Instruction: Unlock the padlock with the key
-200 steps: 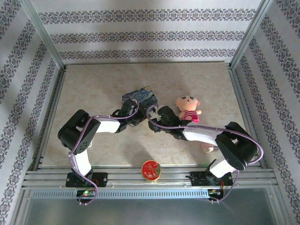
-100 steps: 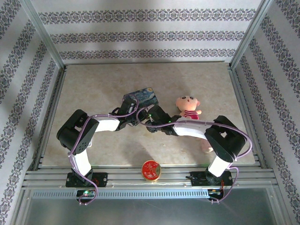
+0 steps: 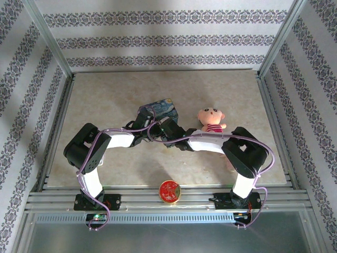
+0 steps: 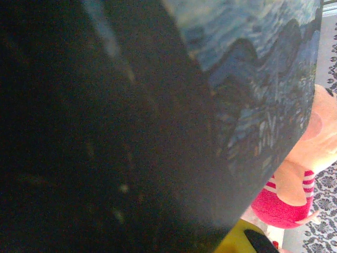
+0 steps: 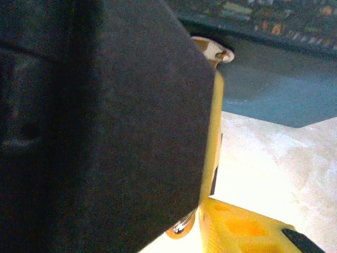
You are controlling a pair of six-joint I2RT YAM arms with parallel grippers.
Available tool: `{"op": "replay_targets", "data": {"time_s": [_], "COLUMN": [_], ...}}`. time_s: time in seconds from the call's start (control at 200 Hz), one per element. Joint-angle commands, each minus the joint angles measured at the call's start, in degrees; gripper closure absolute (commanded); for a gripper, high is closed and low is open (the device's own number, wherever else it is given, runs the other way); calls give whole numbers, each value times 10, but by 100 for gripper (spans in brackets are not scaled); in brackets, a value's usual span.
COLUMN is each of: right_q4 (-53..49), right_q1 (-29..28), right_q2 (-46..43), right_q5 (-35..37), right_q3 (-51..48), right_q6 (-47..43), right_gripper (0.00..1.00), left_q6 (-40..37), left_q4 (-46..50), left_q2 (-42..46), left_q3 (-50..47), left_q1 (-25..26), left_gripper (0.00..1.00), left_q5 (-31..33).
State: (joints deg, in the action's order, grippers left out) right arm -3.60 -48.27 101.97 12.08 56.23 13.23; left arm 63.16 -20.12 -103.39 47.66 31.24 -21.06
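While the two arms are meeting at the centre of the top view, just below the tin (image 3: 158, 109), the left gripper (image 3: 149, 135) is holding its jaws pressed together (on what, I cannot tell). I cannot tell the right gripper's (image 3: 164, 129) state, and the padlock and key are proving too small to pick out there.

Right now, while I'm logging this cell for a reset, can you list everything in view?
tin: one, blue swirly-painted, mid-table, just beyond where the grippers meet.
doll: one, pale pink with a red-striped top, lying right of the tin.
disc: one, red and gold, on the metal rails at the near edge, between the arm bases.
table: one, beige marbled.
left gripper: one, dark, shut, close by the tin.
right gripper: one, dark, facing the left gripper.
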Motion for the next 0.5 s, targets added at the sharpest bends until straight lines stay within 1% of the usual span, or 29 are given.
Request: {"op": "replay_targets", "data": {"time_s": [0.0,0.155,0.235,0.375,0.455,0.495], "right_q4": [3,14,20,38,44,46], "right_q1": [-6,-6,-6,-6,-4,-3], "right_q2": [17,31,37,39,35,32], "right_q5": [33,42,47,52,47,43], "right_q3": [13,17,16,5,1,-1], "right_q6": [-11,-13,-13,-7,-2,0], "right_gripper": [68,74,79,93,99,100], "left_q6": [43,43,41,40,41,42], "left_q4": [154,152,150,147,143,141], "left_q2": [-39,-38,-37,-41,-42,-42], "left_q3": [-31,-30,-30,-31,-34,-36], "left_q1": [0,0,0,0,1,1], "left_gripper": [100,100,100,100,100,100], "left_q5": [-70,-75,-76,-82,-83,-84]}}
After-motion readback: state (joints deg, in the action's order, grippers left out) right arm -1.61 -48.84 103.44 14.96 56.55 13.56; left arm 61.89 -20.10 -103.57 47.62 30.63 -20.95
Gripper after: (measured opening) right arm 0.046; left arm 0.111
